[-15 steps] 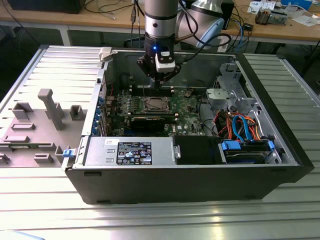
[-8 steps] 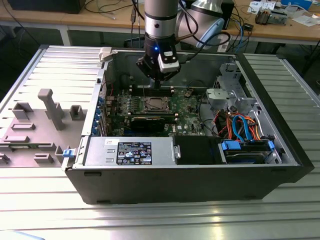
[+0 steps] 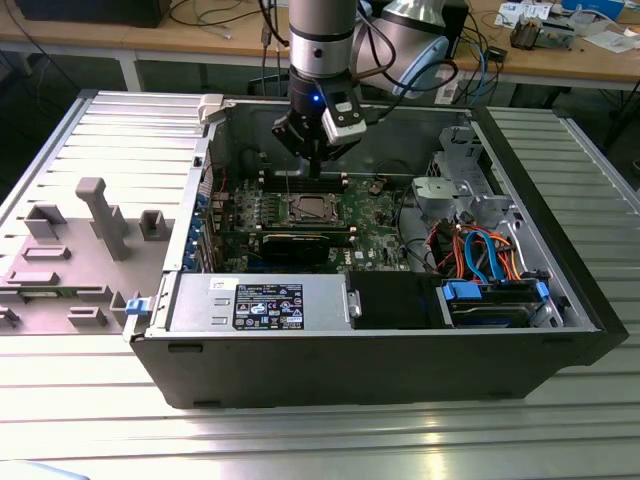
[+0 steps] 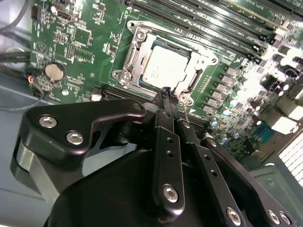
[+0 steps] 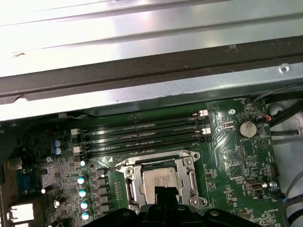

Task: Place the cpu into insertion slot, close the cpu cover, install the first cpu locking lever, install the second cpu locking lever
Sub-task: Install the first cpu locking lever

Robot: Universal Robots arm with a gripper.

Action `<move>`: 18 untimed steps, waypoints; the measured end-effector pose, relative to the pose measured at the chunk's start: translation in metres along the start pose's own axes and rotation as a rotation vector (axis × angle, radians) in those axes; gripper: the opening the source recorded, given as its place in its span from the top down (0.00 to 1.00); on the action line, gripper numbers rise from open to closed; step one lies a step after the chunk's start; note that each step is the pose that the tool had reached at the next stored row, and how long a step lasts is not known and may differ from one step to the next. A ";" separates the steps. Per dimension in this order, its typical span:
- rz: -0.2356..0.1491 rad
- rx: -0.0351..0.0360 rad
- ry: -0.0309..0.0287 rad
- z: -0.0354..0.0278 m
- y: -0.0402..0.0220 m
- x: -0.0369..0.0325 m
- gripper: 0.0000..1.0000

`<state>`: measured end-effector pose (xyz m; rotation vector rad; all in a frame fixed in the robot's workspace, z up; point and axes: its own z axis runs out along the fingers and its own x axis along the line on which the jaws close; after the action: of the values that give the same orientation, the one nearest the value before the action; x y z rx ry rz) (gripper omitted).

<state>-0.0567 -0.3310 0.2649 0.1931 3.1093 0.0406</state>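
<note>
Exterior view: cpu (image 3: pixel 310 209) flat, face-up

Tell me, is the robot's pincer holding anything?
Nothing, it seems: the pincer is shut and empty, hanging just over the cpu.

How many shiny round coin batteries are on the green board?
1. The round silver coin battery sits on the green circuit board, apart from the grey square cpu. The black gripper hides part of the board.
</note>
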 end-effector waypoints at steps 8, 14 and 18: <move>-0.109 -0.0027 0.0030 0.0004 0.0000 0.0000 0.89; -0.109 -0.0027 0.0030 0.0004 -0.0002 0.0040 0.89; -0.110 -0.0027 0.0031 0.0003 -0.0006 0.0090 0.89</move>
<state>-0.0657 -0.3305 0.2644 0.0225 3.1167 0.0428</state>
